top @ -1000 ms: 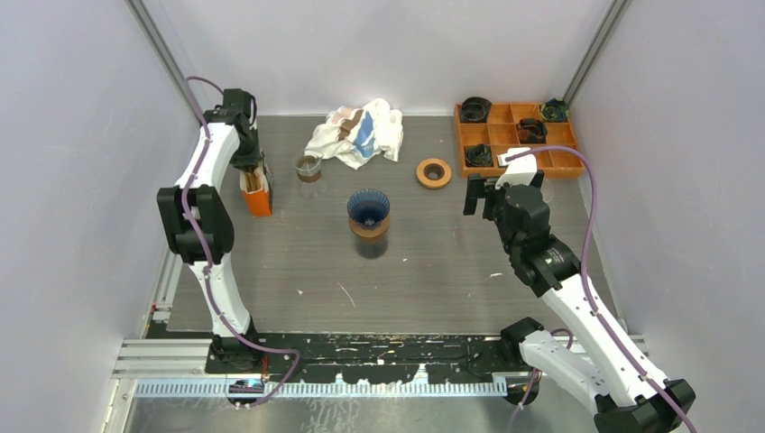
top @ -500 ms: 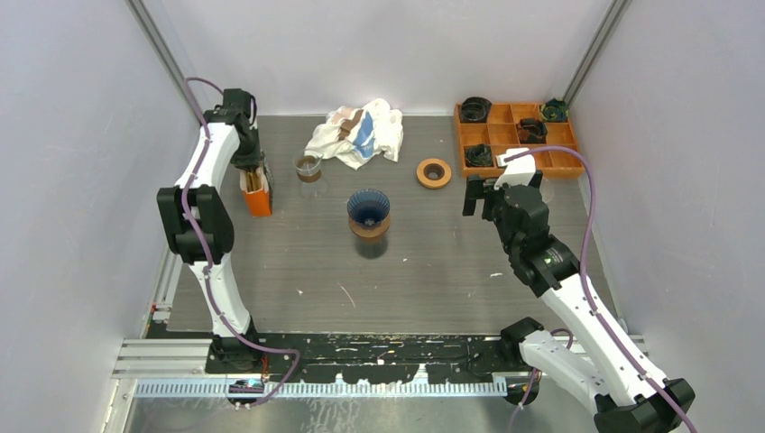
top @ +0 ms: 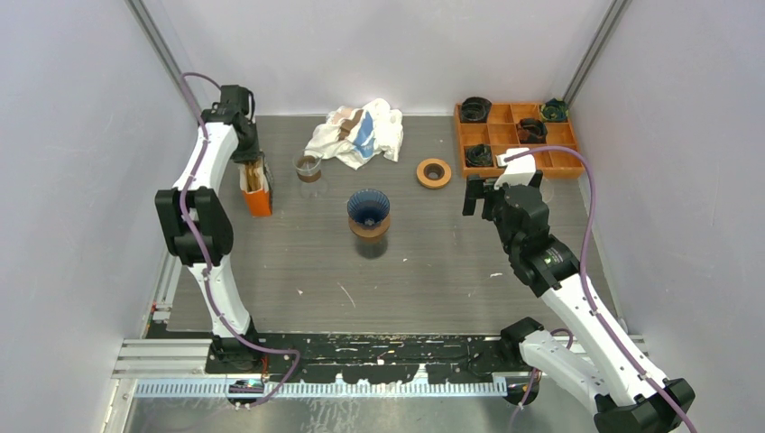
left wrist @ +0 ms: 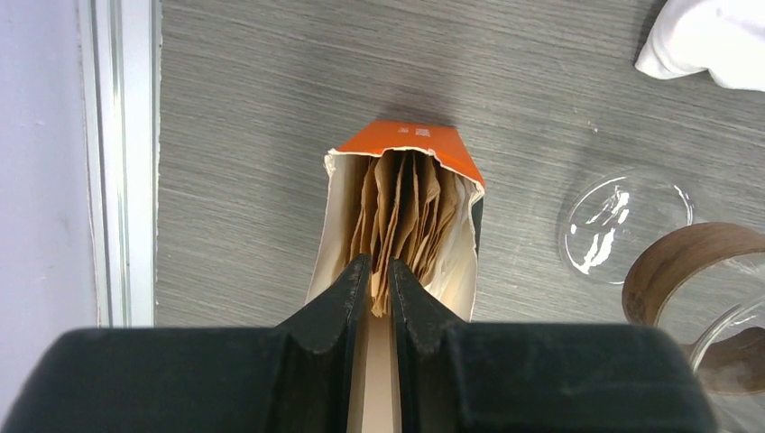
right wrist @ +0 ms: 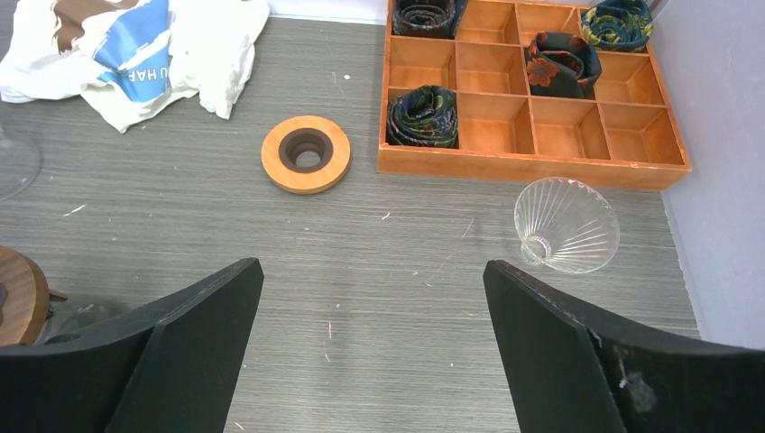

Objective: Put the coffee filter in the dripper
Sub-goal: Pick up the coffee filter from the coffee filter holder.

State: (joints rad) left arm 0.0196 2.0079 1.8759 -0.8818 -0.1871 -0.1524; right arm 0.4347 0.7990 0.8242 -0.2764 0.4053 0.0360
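An orange box (left wrist: 424, 140) packed with brown paper coffee filters (left wrist: 401, 207) stands at the table's left side. My left gripper (left wrist: 379, 262) hangs straight over it, its fingers slightly apart above the coffee filters in the box. From above, this gripper (top: 251, 165) covers the top of the box (top: 258, 198). The dripper (top: 368, 209), a dark blue ribbed cone on a wooden base, stands at mid-table with nothing in it. My right gripper (right wrist: 373, 271) is open and holds nothing, hovering over bare table to the right of the dripper.
A glass carafe with a wooden collar (top: 308, 168) stands beside the box. Behind it lies a crumpled white cloth (top: 356, 131). A wooden ring (right wrist: 306, 153) lies near the orange compartment tray (right wrist: 532, 171) of rolled fabric. A clear glass cone (right wrist: 566, 224) lies on its side by the tray.
My left wrist has lifted a little over the box, its fingers still slightly apart. The right arm has not moved.
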